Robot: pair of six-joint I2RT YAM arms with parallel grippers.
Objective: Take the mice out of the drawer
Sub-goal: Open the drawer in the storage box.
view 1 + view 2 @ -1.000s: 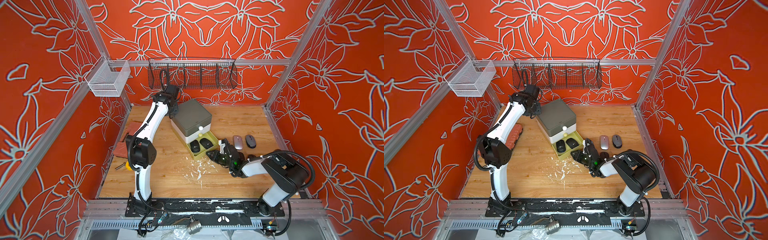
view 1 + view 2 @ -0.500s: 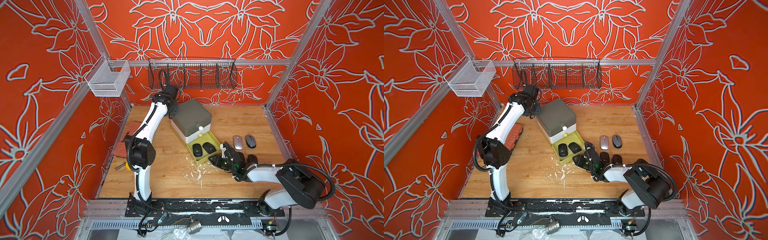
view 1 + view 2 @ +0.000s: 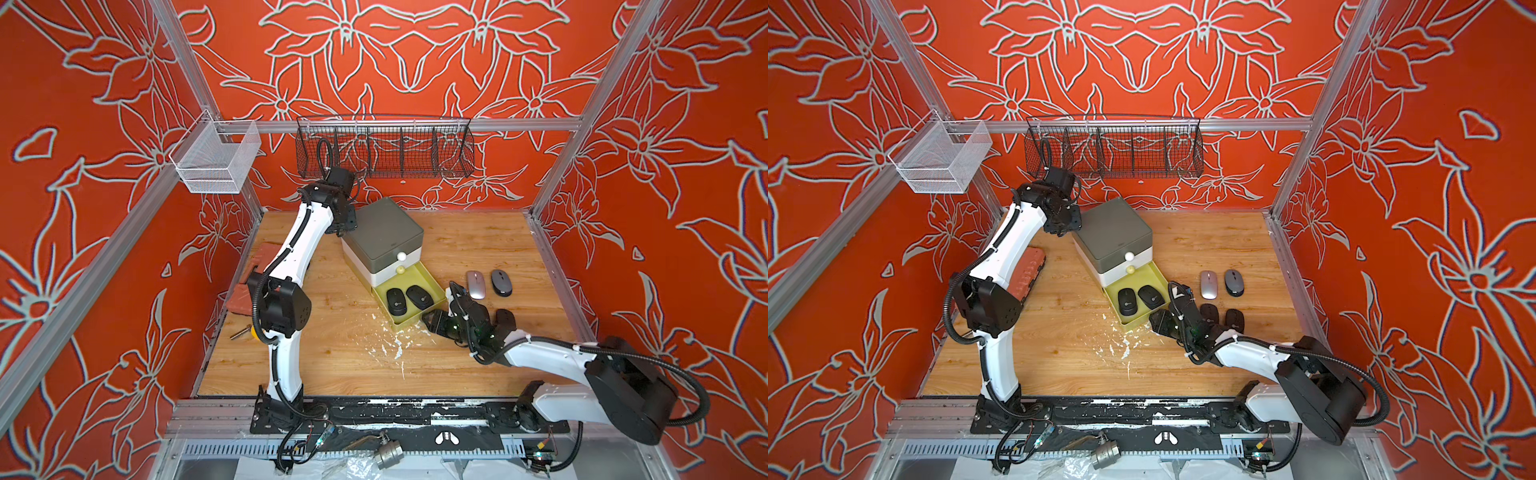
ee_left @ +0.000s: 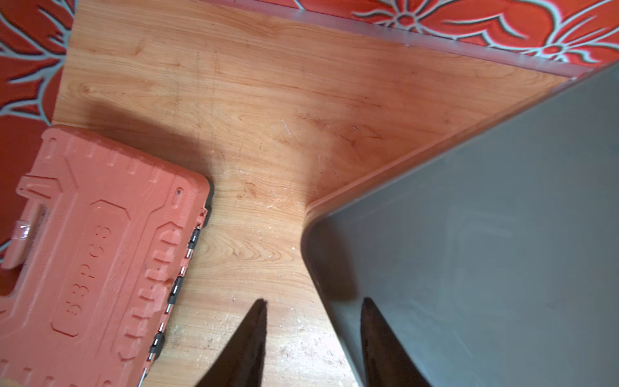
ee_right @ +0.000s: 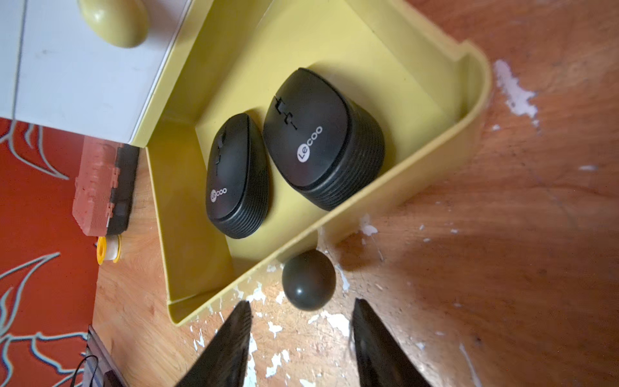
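The yellow drawer [image 3: 434, 286] [image 5: 418, 187] stands pulled out of the grey-topped cabinet [image 3: 382, 232]. Two black mice [image 3: 397, 302] [image 3: 419, 297] lie side by side in it, also close up in the right wrist view [image 5: 234, 181] [image 5: 318, 140]. On the table to the right lie a silver mouse [image 3: 476, 284], a dark grey mouse [image 3: 501, 282] and two black mice [image 3: 1209, 312] [image 3: 1234, 319]. My right gripper [image 3: 432, 320] [image 5: 303, 302] is open just in front of the drawer's dark round knob [image 5: 308, 279], with nothing held. My left gripper [image 3: 343, 224] [image 4: 314, 300] is open over the cabinet's back left corner.
A red tool case [image 4: 100, 251] [image 3: 266, 257] lies left of the cabinet, with a yellow tape roll [image 5: 109, 249] nearby. White flakes [image 3: 390, 349] litter the wood in front of the drawer. A black wire basket [image 3: 384, 145] and a white mesh basket [image 3: 216, 160] hang on the walls.
The drawer has slid a little further out toward the front. My right gripper has opened and let go of the knob. My left gripper has opened slightly.
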